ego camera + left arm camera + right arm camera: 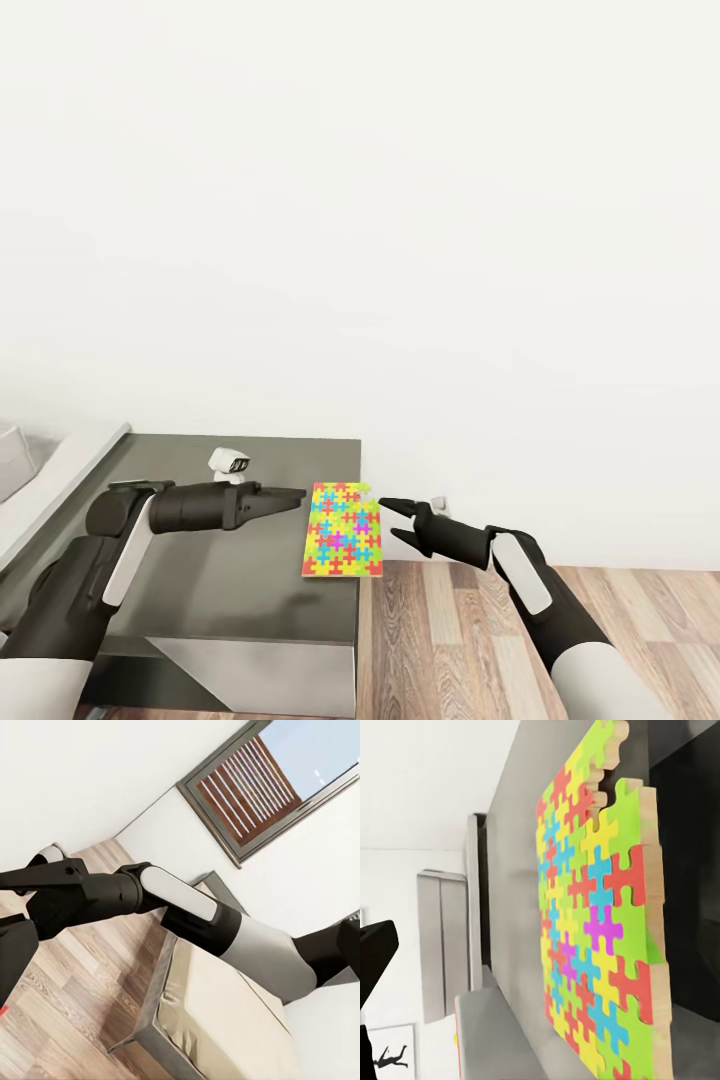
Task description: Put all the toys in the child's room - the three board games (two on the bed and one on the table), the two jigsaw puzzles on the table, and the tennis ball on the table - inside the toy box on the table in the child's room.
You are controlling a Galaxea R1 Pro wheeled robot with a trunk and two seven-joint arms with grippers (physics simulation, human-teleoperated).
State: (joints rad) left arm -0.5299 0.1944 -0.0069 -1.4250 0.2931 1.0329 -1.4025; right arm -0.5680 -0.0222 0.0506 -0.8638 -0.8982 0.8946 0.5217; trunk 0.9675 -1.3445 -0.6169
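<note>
A jigsaw puzzle [343, 530] of yellow, red, blue and green pieces lies flat, jutting out over the right edge of a dark-grey-topped cabinet [200, 590]. My left gripper [300, 497] is shut beside its upper left corner. Just off the puzzle's right edge, my right gripper [392, 520] stands open and apart from it. The right wrist view has the jigsaw puzzle [592, 930] close up, with one dark fingertip [375, 945] at the side. The toy box, board games and tennis ball are out of view.
A small white gadget [230, 462] stands at the back of the cabinet. A pale surface [60, 470] lies at far left. Wood floor [450, 640] spreads to the right under a white wall. The left wrist view looks past my right arm [187, 907] to the bed [225, 1020] and a window [262, 780].
</note>
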